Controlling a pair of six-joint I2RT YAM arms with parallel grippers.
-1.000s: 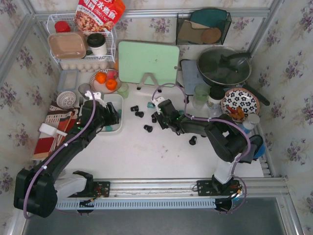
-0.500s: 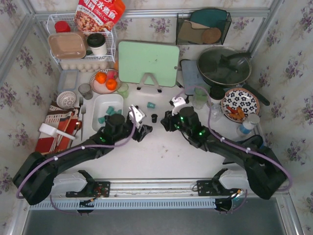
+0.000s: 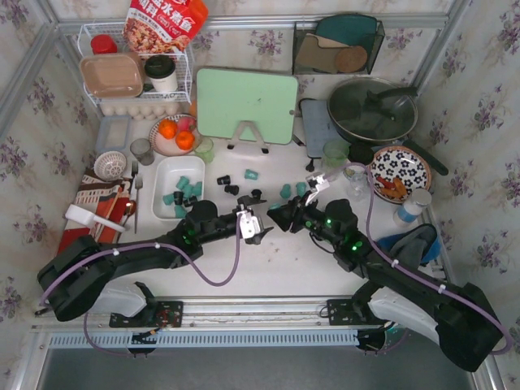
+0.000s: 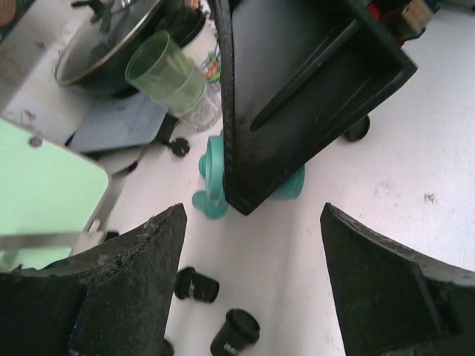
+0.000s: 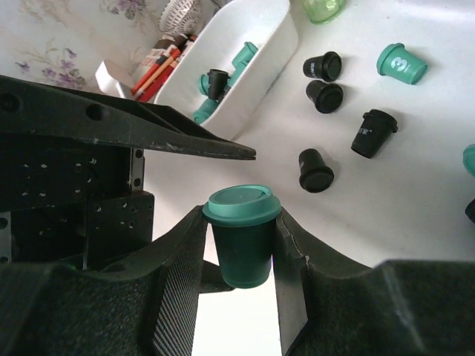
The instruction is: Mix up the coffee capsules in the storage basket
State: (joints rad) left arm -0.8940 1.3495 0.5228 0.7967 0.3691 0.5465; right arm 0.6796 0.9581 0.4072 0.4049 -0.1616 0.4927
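Note:
My right gripper [image 5: 241, 222] is shut on an upright teal coffee capsule [image 5: 241, 256], held above the table near its middle [image 3: 280, 218]. Facing it, my left gripper [image 4: 252, 222] stands open with nothing between its fingers [image 3: 257, 229]. Below it lie two black capsules [image 4: 197, 285] [image 4: 236, 331]. The white storage basket [image 3: 167, 172] sits to the left and holds several teal capsules [image 3: 180, 185] and a black one [image 5: 216, 77]. Loose black capsules [image 5: 315, 169] [image 5: 373, 132] and teal ones [image 3: 284, 192] [image 5: 401, 63] lie on the table between the basket and the arms.
A green cutting board [image 3: 247, 103] stands on a rack behind the capsules. Translucent green cups [image 3: 335, 152] [image 3: 204, 149], a lidded pan [image 3: 372, 110] and a patterned plate [image 3: 398, 172] are at the back right. A fruit plate [image 3: 175, 132] and a wire rack [image 3: 134, 77] sit at the back left.
My left arm has left the basket and swung right to the table's middle, its jaws now wider. The right arm has drawn nearer and now faces the left gripper.

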